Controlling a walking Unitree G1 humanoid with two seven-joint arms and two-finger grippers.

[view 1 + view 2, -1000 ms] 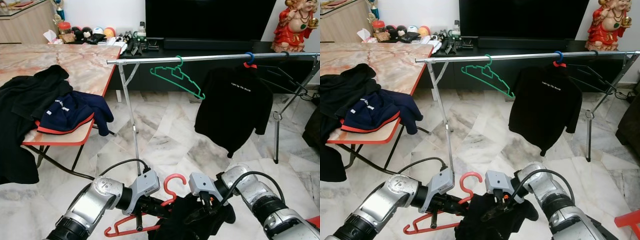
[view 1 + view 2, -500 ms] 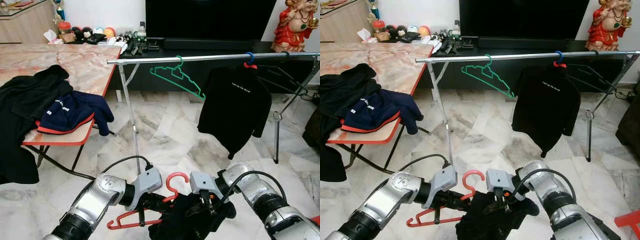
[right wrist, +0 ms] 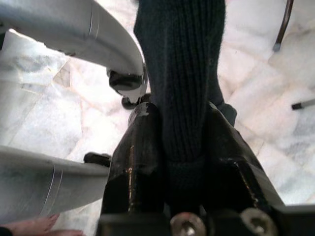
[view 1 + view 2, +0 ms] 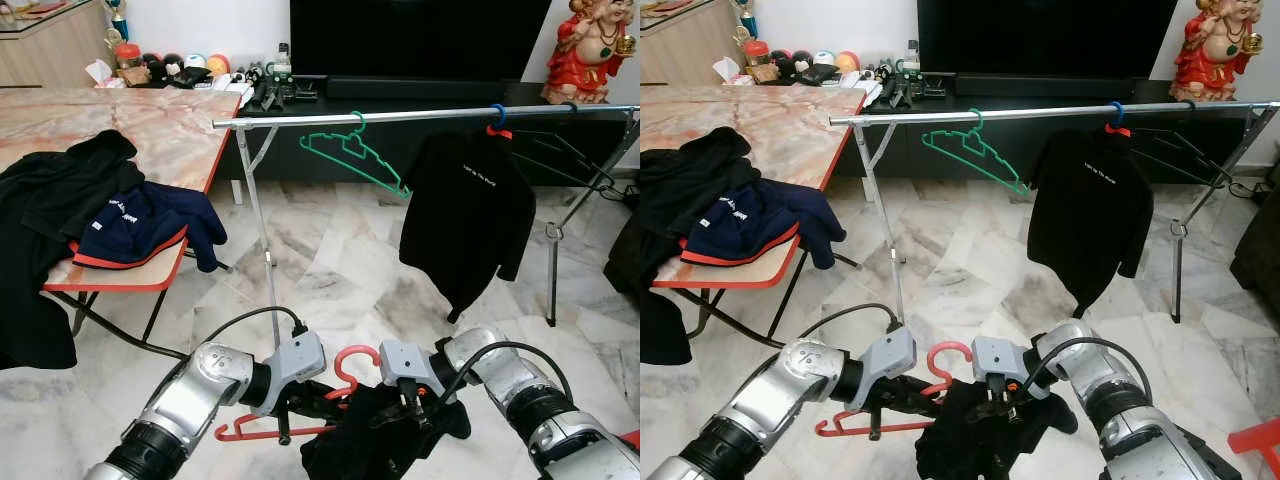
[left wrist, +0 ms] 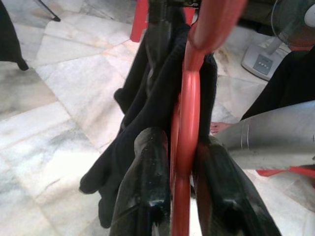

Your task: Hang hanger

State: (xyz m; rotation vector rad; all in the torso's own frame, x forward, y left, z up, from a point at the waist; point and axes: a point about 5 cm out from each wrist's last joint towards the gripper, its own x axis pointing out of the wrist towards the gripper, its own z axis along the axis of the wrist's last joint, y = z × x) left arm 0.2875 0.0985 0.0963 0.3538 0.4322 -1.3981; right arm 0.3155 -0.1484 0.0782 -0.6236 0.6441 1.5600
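A red hanger (image 4: pixel 352 358) is held low over the floor, with my left gripper (image 4: pixel 300 402) shut on its neck; in the left wrist view the red bar (image 5: pixel 184 147) sits between both black fingers (image 5: pixel 147 187). A black garment (image 4: pixel 385 445) hangs bunched on the hanger. My right gripper (image 4: pixel 405 408) is shut on a fold of it, seen as dark knit cloth (image 3: pixel 182 73) between the fingers (image 3: pixel 140 142). Beyond both grippers stands a silver clothes rail (image 4: pixel 400 116) carrying an empty green hanger (image 4: pixel 350 155) and a hung black shirt (image 4: pixel 470 210).
A marble-topped table (image 4: pixel 150 130) at the left holds black and navy clothes (image 4: pixel 140 225). A dark TV cabinet (image 4: pixel 420 90) and a red figurine (image 4: pixel 590 50) stand behind the rail. An empty black hanger hangs on the rail at the right. Marble floor lies between me and the rail.
My left gripper has carried the red hanger a little to the right. The hung black shirt has swung and turned slightly on the rail.
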